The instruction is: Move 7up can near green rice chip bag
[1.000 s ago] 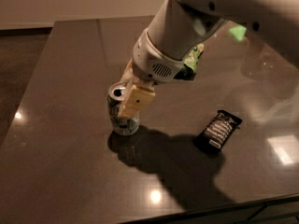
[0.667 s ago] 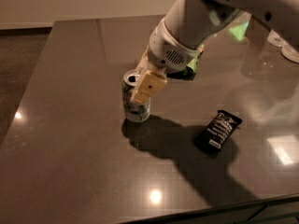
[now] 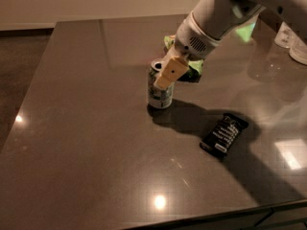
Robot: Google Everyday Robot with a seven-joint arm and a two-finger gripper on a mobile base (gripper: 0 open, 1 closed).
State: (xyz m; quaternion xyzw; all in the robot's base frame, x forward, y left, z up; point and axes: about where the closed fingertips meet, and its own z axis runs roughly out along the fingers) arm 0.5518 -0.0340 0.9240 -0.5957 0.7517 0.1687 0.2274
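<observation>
**Task item.** The 7up can (image 3: pixel 158 97) stands upright a little behind the middle of the desk (image 3: pixel 96 128). It is a small cylinder of thin aluminium with a silver rimmed top and a white and green printed wall. Its base is at the desk surface; whether it rests there or is just clear of it cannot be told.

**Pincer.** The pincer (image 3: pixel 161 76) is closed on the upper part of the can. One flat, tan, block-shaped finger (image 3: pixel 171 72) lies slantwise across the can's near right side, touching it. The opposite finger is hidden behind the can. The pincer comes out of a round white wrist with a small vent grille, on a thick smooth white arm (image 3: pixel 216 13) that enters from the upper right. A green glow shows on the arm's underside.

**Target.** The green rice chip bag (image 3: pixel 169 42) lies just behind and to the right of the can, near it, largely covered by the wrist. The parts that show are bright green crinkled film with a darker lower edge. Contact between bag and can cannot be confirmed.

**Surroundings.** A black snack bar wrapper (image 3: pixel 223 134), flat and oblong with pale print, lies right of the can and nearer the camera, apart from it, within the arm's shadow. The desk top is a dark grey-brown slab, polished, with speckled glints and bright reflected light spots. Two pale, rounded objects (image 3: pixel 293 42) sit at its far right edge; their nature cannot be told.
</observation>
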